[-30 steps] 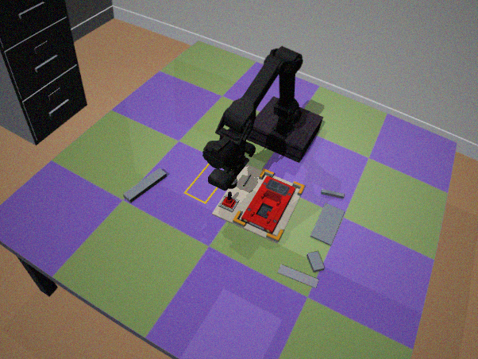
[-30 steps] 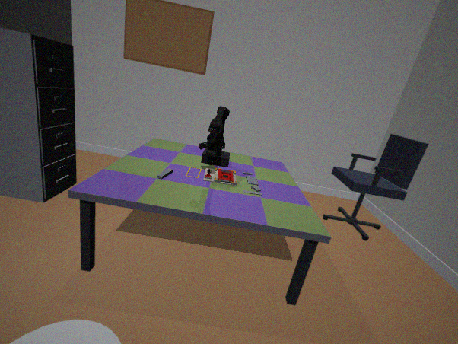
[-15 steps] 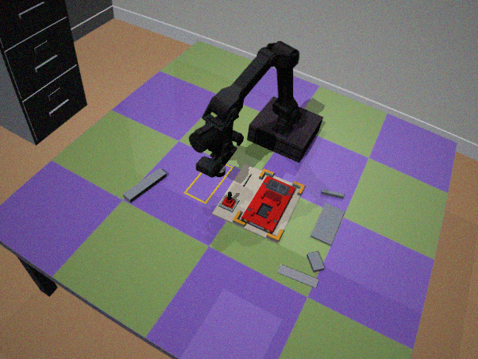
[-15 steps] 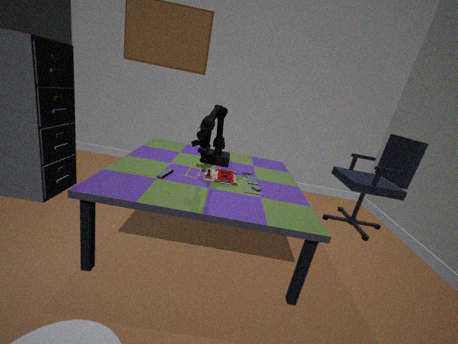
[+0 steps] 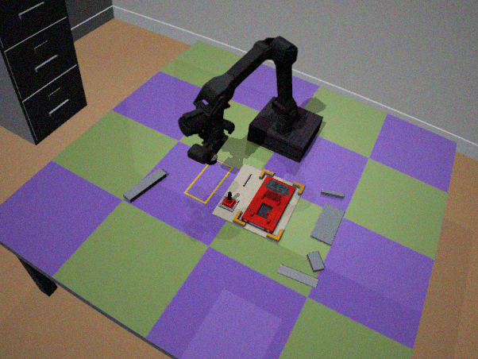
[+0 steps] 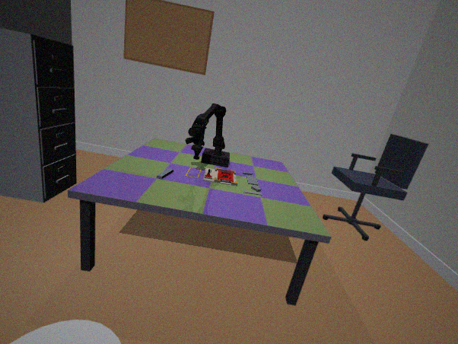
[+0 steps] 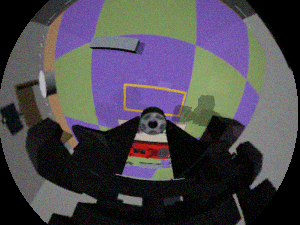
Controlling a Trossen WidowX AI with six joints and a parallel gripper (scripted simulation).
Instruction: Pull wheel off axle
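Observation:
My gripper [image 5: 213, 159] [image 6: 196, 157] [image 7: 152, 120] is shut on the wheel. The wheel [image 7: 153, 121] is a dark grey ring with a black centre, held between the fingertips; in the top view only a small grey part shows. The gripper is raised above the table and overlaps the far end of the marked area in the top view. The marked area [image 5: 195, 198] [image 7: 124, 97] is a yellow rectangular outline on the purple tile. The bare black axle [image 5: 229, 195] stands upright on a small red base at the board's near left.
A cream board [image 5: 240, 198] right of the outline carries a red plate [image 5: 279, 199] [image 6: 225, 176] between orange corner brackets, and a thin black slot or bar. A grey bar [image 5: 144, 185] [image 6: 165, 173] [image 7: 115, 44] lies left of the outline. Several grey pieces, including a flat plate [image 5: 328, 224], lie right of the board.

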